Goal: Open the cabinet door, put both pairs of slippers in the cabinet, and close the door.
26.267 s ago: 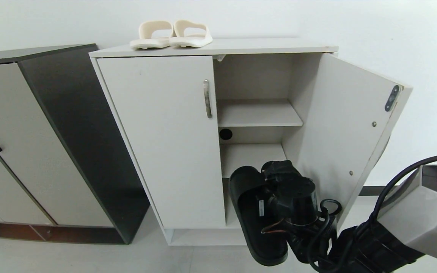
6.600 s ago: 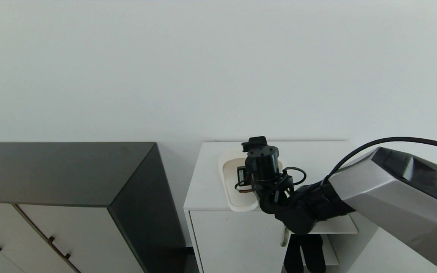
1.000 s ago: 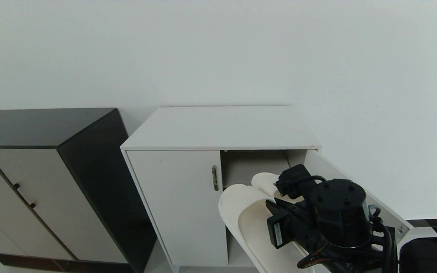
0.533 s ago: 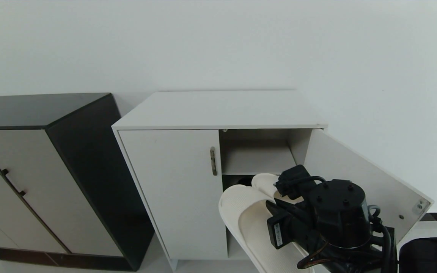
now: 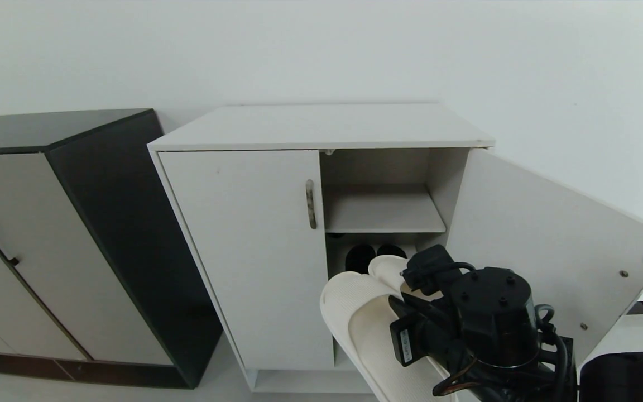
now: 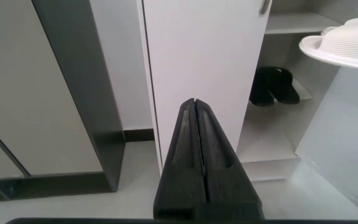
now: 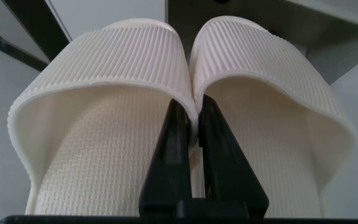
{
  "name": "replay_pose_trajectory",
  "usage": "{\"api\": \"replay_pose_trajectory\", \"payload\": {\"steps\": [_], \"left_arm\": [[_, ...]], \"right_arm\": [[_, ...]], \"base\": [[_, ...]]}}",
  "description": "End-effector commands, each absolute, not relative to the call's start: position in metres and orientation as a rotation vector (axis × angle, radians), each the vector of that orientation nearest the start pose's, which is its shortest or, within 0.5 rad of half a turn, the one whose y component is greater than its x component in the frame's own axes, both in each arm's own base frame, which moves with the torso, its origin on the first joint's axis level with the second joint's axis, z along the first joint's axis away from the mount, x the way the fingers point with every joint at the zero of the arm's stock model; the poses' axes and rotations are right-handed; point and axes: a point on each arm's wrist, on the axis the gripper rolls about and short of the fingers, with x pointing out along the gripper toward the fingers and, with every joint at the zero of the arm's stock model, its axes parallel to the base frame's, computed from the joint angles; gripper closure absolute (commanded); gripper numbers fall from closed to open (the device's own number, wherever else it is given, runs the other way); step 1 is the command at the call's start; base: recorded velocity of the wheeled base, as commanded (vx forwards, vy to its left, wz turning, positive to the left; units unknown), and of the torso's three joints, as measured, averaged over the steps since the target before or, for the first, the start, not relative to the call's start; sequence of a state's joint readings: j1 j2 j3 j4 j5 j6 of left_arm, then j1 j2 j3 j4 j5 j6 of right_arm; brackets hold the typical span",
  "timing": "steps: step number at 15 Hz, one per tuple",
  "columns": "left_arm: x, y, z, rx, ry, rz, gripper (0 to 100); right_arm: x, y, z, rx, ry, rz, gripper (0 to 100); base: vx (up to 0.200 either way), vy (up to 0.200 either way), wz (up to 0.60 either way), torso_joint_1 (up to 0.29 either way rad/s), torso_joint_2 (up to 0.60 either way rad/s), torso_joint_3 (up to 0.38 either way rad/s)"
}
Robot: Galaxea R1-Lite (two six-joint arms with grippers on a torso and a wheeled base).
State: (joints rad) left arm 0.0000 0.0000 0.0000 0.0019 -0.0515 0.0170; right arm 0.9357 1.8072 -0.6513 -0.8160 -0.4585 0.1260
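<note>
1. Cream slippers (image 7: 98,130): the ribbed pair is held side by side in the air, toes toward the cabinet opening. It hangs just in front of the opening, near the inner edge of the closed door.
2. Right gripper (image 7: 190,121): its two black fingers are clamped on the touching inner walls of the pair, one finger inside each slipper.
3. Black slippers (image 5: 369,255): side by side on the lower shelf inside the cabinet, beyond the cream pair.
4. White cabinet (image 5: 321,125): the right door (image 5: 539,234) is swung wide open. The left door (image 5: 243,251) is shut and carries a metal handle (image 5: 311,204) at its inner edge. The upper shelf (image 5: 383,212) lies above the black slippers.
5. Left gripper (image 6: 195,104): fingers pressed together, holding nothing, low in front of the left door.
6. Dark cabinet (image 5: 115,223): stands just beside the white cabinet, on its left.
</note>
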Motion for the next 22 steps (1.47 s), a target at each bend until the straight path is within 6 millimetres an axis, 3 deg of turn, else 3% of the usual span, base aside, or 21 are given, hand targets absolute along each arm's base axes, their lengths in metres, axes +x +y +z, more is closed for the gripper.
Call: {"api": "replay_pose_trajectory", "payload": {"steps": [1, 8, 12, 15, 16, 21, 22], "left_arm": [[-0.023, -0.001, 0.075, 0.017, 0.003, -0.052, 100], [-0.023, -0.001, 0.075, 0.017, 0.003, -0.052, 100], [-0.023, -0.001, 0.075, 0.018, 0.001, -0.052, 100], [-0.023, -0.001, 0.075, 0.017, 0.001, -0.051, 100], [-0.023, -0.001, 0.075, 0.017, 0.003, -0.052, 100], [-0.023, -0.001, 0.075, 0.017, 0.001, -0.052, 100], [-0.023, -0.001, 0.075, 0.017, 0.003, -0.052, 100]], "right_arm": [[0.19, 0.241, 0.122, -0.109, 0.305, 0.453, 100], [0.2, 0.239, 0.115, -0.111, 0.312, 0.424, 100], [0.203, 0.238, 0.115, -0.156, 0.284, 0.413, 100], [0.225, 0.259, 0.111, -0.175, 0.253, 0.198, 100], [0.232, 0.267, 0.117, -0.131, 0.233, 0.181, 100], [0.246, 0.283, 0.194, -0.001, 0.205, 0.035, 100], [0.247, 0.283, 0.196, 0.001, 0.203, 0.034, 100]], "base": [[0.0, 0.0, 0.0, -0.115, 0.46, 0.349], [0.0, 0.0, 0.0, -0.062, 0.45, 0.378], [0.0, 0.0, 0.0, -0.004, 0.14, 0.14], [0.0, 0.0, 0.0, 0.0, 0.0, 0.0], [0.0, 0.0, 0.0, 0.0, 0.0, 0.0], [0.0, 0.0, 0.0, 0.0, 0.0, 0.0], [0.0, 0.0, 0.0, 0.0, 0.0, 0.0]]}}
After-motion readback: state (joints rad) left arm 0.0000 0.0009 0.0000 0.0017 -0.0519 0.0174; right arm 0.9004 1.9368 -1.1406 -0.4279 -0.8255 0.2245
